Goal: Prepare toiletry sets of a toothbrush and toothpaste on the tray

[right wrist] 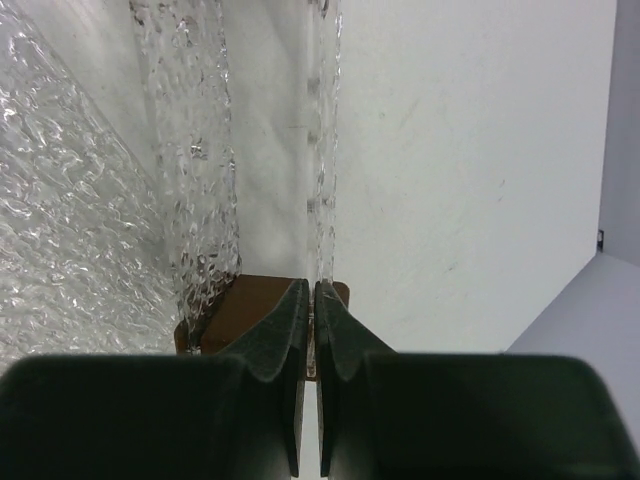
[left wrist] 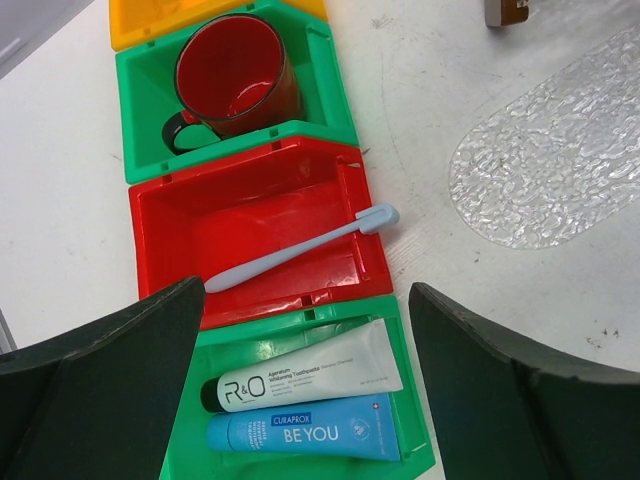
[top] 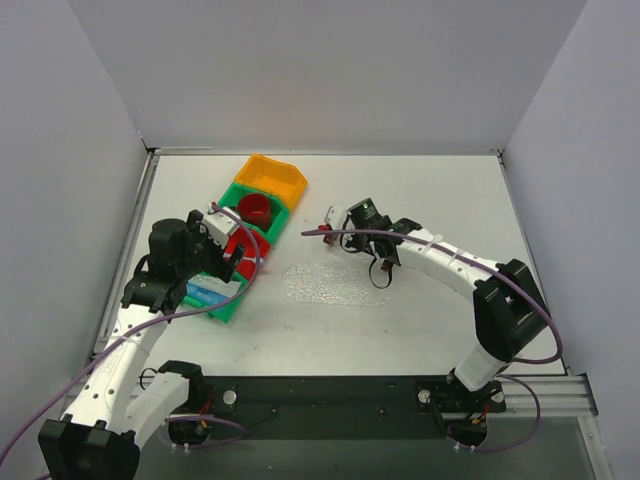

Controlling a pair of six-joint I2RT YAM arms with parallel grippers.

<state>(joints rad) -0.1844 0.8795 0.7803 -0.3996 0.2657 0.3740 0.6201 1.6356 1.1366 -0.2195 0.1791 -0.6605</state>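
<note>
The pale blue toothbrush (left wrist: 300, 248) lies slantwise across a red bin (left wrist: 160, 230). In the green bin (left wrist: 190, 455) below it lie two toothpaste tubes, one silver-grey (left wrist: 310, 375) and one blue (left wrist: 300, 432). My left gripper (left wrist: 308, 330) hangs open above these tubes, touching nothing. A clear textured oval tray (top: 335, 283) lies flat mid-table. Just beyond it, my right gripper (top: 328, 232) is shut on a thin clear textured strip (right wrist: 325, 150) with a brown tab (right wrist: 250, 300) at the fingertips.
A red mug (left wrist: 235, 75) stands in a second green bin, and a yellow bin (top: 272, 180) ends the row at the far side. White walls close in the table on three sides. A black rail runs along the near edge.
</note>
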